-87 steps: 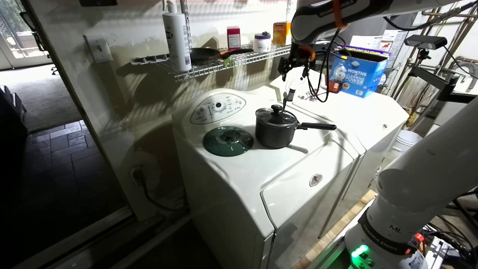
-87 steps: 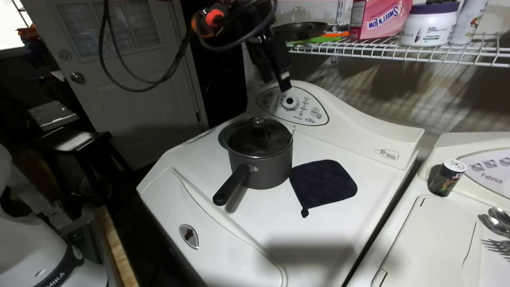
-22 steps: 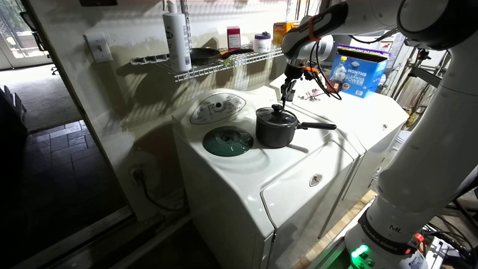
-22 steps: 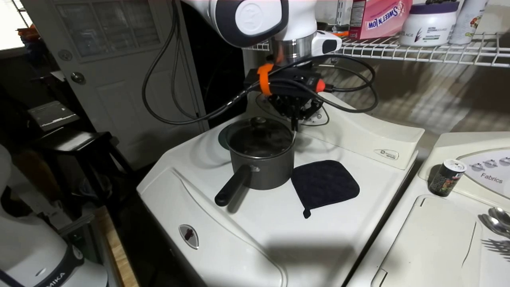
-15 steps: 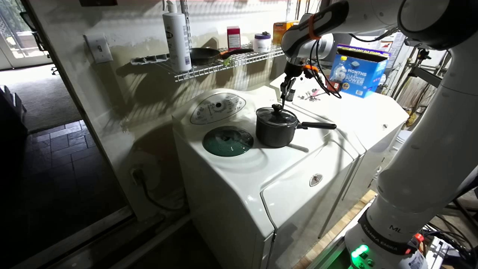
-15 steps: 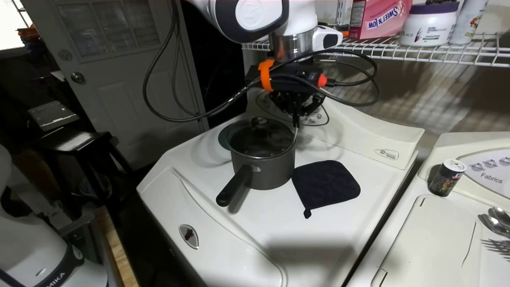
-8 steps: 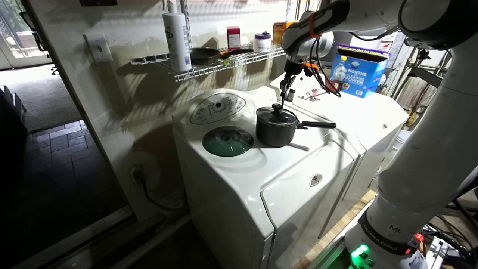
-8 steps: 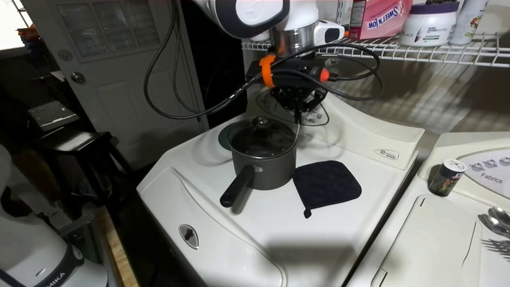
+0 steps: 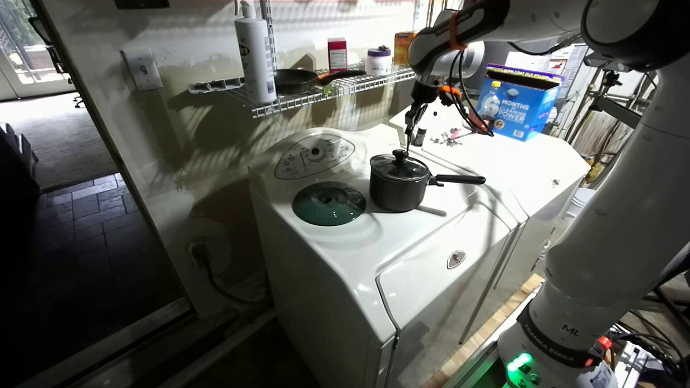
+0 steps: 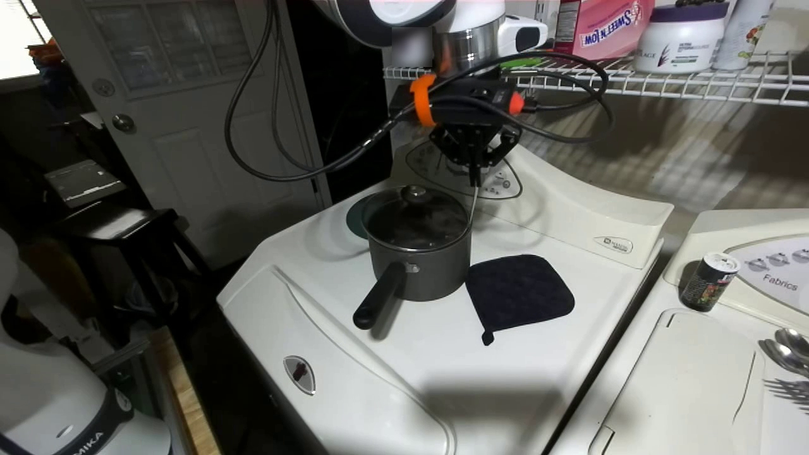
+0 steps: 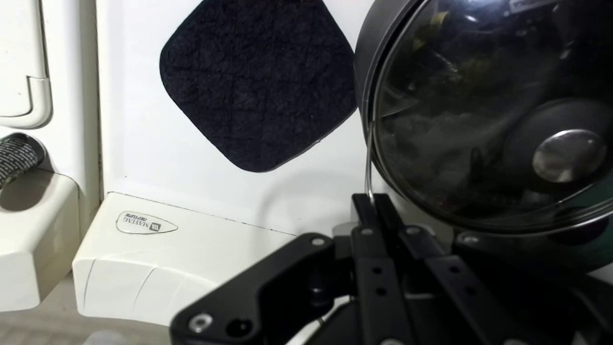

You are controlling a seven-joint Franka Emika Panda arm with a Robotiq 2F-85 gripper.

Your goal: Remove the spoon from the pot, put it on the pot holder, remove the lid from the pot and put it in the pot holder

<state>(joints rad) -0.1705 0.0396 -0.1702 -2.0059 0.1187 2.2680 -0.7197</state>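
Observation:
My gripper [image 10: 475, 179] is shut on the upper end of the spoon's thin metal handle [image 10: 473, 205], just above and behind the pot's rim. In the wrist view the handle [image 11: 368, 165] runs from between the fingertips down past the lid's edge; the spoon's lower end is hidden inside the pot. The dark grey pot [image 10: 425, 277] stands upright, its black handle pointing frontward. Its glass lid [image 10: 404, 221], with a round knob, rests on top. Beside the pot lies the flat dark navy pot holder [image 10: 521, 292], bare; the wrist view shows the pot holder [image 11: 258, 72] close to the pot's wall.
A green disc [image 9: 323, 210] lies at the pot's opposite side. Behind rises the control panel [image 10: 556, 208], with a wire shelf [image 10: 607, 82] above it. A dark can [image 10: 708, 282] and loose cutlery [image 10: 784, 354] lie on the neighbouring machine, and a blue box [image 9: 517, 110] stands there.
Several seconds ago my gripper was open above, away from the spoon. Lately, shut on the handle, it has risen slightly, and more handle shows above the rim. The pot has shifted slightly.

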